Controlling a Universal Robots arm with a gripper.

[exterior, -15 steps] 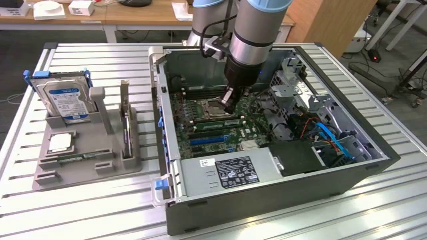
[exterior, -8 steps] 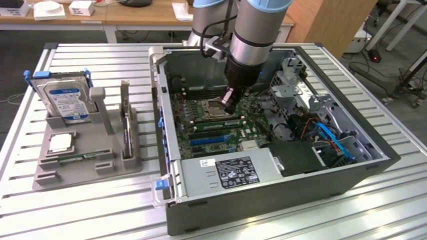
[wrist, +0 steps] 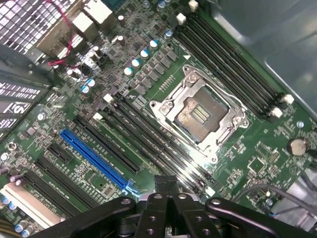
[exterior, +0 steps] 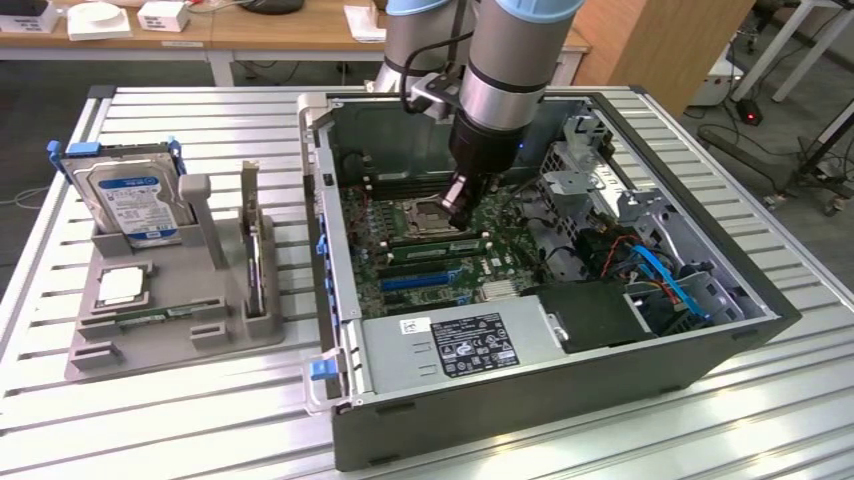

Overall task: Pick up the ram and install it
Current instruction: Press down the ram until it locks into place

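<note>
Clenched with nothing visible between its fingers, the gripper [exterior: 458, 222] hangs low inside the open computer case [exterior: 747, 330], just above the motherboard [wrist: 237, 148] beside the empty processor socket [wrist: 198, 115]. One ram [exterior: 250, 235] stands upright in the gray holder [exterior: 267, 330] on the counter [exterior: 174, 410], well apart.

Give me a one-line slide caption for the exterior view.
Gripper shut, lowered inside the open computer case over the motherboard; drive holder alongside.
</note>
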